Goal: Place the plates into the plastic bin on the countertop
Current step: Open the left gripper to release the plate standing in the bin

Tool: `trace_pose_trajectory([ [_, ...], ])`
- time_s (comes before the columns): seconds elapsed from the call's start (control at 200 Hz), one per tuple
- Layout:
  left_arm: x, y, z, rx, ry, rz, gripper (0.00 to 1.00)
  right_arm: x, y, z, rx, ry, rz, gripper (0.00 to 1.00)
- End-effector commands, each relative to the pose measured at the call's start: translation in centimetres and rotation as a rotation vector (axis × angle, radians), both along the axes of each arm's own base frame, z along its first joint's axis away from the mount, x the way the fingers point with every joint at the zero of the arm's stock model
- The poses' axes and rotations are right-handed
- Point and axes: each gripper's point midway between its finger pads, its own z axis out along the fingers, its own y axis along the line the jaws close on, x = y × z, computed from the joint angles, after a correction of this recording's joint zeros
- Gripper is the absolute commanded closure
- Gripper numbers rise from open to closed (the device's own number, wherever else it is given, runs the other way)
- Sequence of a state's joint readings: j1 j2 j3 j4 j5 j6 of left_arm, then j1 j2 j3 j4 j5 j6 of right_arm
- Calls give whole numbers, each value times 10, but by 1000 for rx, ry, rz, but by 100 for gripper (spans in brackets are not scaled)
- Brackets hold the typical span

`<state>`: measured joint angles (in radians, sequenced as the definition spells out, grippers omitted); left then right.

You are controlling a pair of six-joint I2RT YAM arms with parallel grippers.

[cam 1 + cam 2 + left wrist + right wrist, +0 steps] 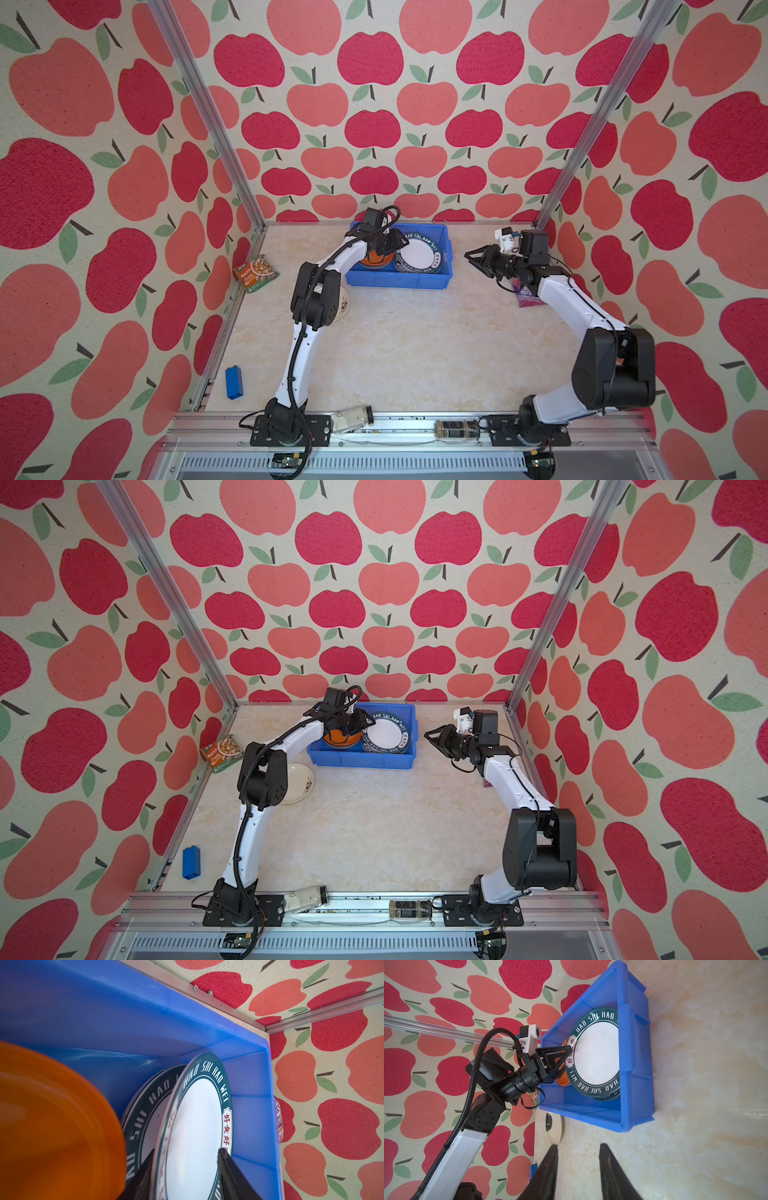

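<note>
Green-rimmed plate (197, 1118) leans tilted in plastic bin (249, 1076), left hand (187, 1150) astride.

One blue bin (399, 279) holds one orange plate (52, 1115) and at least two green-rimmed plates (197, 1122); how many more lie beneath them cannot be told. One cream plate (300, 782) lies on the desk (415, 353), and there are also two snack packets (255, 272), two glass jars (352, 417) and one blue box (234, 382).

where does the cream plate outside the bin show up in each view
Both top views: cream plate lies left of the blue bin, near its front corner.
Left wrist: not in it.
Right wrist: its pale rim just outside the bin's corner.
Shared landmark: the blue bin.
</note>
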<state>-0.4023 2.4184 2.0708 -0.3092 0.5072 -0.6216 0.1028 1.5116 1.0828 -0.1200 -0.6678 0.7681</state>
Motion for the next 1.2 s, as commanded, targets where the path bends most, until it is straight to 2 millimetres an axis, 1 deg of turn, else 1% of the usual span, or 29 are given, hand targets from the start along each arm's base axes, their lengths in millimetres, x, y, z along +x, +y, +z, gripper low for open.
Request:
trace_pose_trajectory([
  [0.0,-3,-3,-1,60,-8,-18,37,1,3,-2,-1,-5,6,64],
  [0.255,-5,-1,-3,136,-8,-24,20,3,9,-2,-9,-9,16,64],
  [0.325,-5,0,-2,161,-14,-26,13,3,11,-3,-9,-8,19,64],
  [0.43,-6,1,-3,197,-18,-33,0,4,14,-5,-6,-5,26,64],
  [0.59,-7,0,-3,230,-22,-42,1,5,19,-5,-2,-6,34,64],
  [0.735,-6,5,-5,258,-23,-35,1,4,19,-6,-2,-5,36,64],
  [0.865,-7,12,-7,316,-29,-25,1,5,20,-5,-1,-6,37,64],
  [1.016,-7,20,-5,365,-44,-17,1,5,22,-7,3,-1,40,64],
  [1.196,-12,13,-5,353,-53,-45,1,7,24,-11,6,8,44,64],
])
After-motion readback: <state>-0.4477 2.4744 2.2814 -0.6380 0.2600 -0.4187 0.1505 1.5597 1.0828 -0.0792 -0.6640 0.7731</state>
